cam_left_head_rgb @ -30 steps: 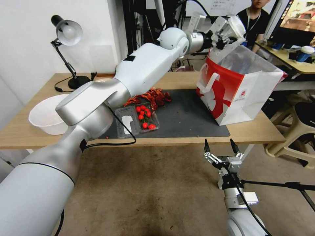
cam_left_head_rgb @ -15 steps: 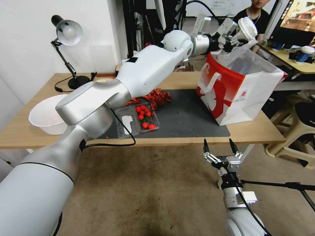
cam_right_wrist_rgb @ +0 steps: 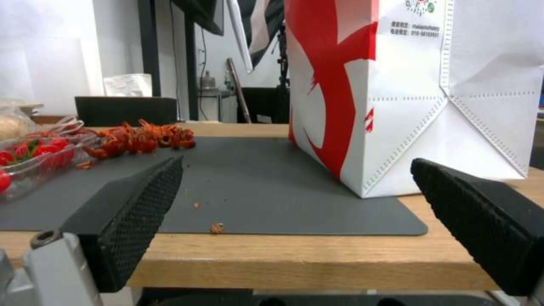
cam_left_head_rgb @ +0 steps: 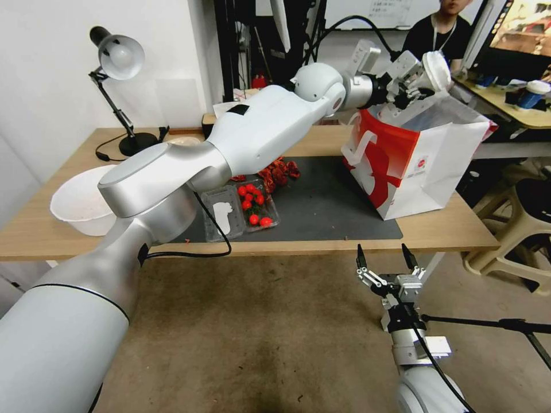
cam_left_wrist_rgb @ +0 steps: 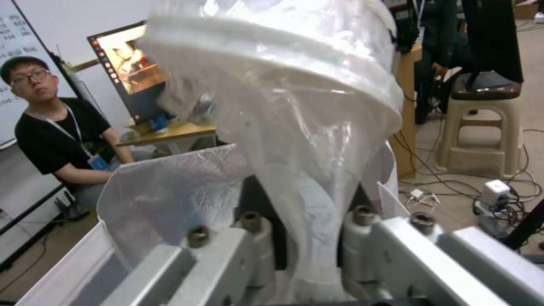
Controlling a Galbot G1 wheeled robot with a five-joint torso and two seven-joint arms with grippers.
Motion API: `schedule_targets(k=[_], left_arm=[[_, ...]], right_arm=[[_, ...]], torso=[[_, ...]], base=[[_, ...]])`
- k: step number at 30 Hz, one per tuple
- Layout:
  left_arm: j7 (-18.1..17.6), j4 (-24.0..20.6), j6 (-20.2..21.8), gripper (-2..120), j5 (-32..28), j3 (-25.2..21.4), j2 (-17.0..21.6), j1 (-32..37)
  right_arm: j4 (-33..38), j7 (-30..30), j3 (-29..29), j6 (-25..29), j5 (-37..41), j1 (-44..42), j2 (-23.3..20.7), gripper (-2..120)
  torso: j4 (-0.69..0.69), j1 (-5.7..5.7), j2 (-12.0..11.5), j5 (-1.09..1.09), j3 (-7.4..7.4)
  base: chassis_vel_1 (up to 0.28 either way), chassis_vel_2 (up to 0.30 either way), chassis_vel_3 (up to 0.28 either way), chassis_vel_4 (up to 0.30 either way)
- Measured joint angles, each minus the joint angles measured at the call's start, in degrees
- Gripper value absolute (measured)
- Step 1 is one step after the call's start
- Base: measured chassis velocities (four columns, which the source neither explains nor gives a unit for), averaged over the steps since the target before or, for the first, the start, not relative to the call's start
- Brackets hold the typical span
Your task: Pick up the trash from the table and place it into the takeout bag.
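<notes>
While our left gripper [cam_left_head_rgb: 414,86] clamps the plastic-wrapped bowl [cam_left_head_rgb: 436,70] over the takeout bag [cam_left_head_rgb: 425,166], right gripper [cam_left_head_rgb: 385,261] stays spread wide in front of table [cam_left_head_rgb: 436,229] edge.

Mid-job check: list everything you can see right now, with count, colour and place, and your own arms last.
takeout bag: one, red and white, upright at the table's right end, half on the mat.
plastic-wrapped item: one, white and clear, held over the bag's open top.
table: one, light wood.
mat: one, dark grey, mid-table.
tomato tray: one, clear, red tomatoes, at the mat's left end.
red scraps: one pile, on the mat behind the tray.
large bowl: one, white, at the table's left end.
desk lamp: one, black, back left corner.
left gripper: shut on the wrapped item above the bag.
right gripper: open, low before the table's front edge.
</notes>
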Motion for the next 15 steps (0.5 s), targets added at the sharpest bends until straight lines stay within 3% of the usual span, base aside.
schedule_targets(k=[2,4,6,9,11,15], left_arm=[[-0.1,0.0,0.1,22,0.0,0.0,0.0,0.0],[-0.1,0.0,0.1,24,0.0,0.0,0.0,0.0],[-0.1,0.1,0.1,35,0.0,-0.1,0.0,-0.1],[-0.2,0.1,0.1,38,0.0,-0.1,0.0,-0.1],[-0.2,0.1,0.1,56,0.0,-0.3,0.0,-0.2],[-0.4,0.1,0.2,67,0.0,-0.2,0.0,-0.2]], right_arm=[[0.0,0.0,0.0,0.0,0.0,0.1,0.0,100],[0.0,0.0,0.0,0.0,0.0,0.1,0.0,100],[0.1,0.0,-0.1,0.0,0.0,0.2,0.1,100],[0.1,0.0,-0.1,0.0,0.0,0.2,0.1,100],[0.1,0.0,-0.2,0.0,0.0,0.3,0.1,100],[0.1,0.0,-0.3,0.0,0.0,0.3,0.1,100]], torso=[[0.0,0.0,0.0,0.0,0.0],[0.01,0.0,0.0,0.0,0.0],[0.01,0.0,0.0,0.0,0.0],[0.01,0.0,0.0,0.0,0.0],[0.0,0.0,0.0,0.0,0.0],[0.01,0.0,0.0,0.0,0.0]], base=[[0.0,0.0,0.0,0.0],[0.0,0.0,0.0,0.0],[0.0,0.0,0.0,0.0],[0.0,0.0,0.0,0.0],[0.0,0.0,0.0,0.0],[0.0,0.0,0.0,0.0]])
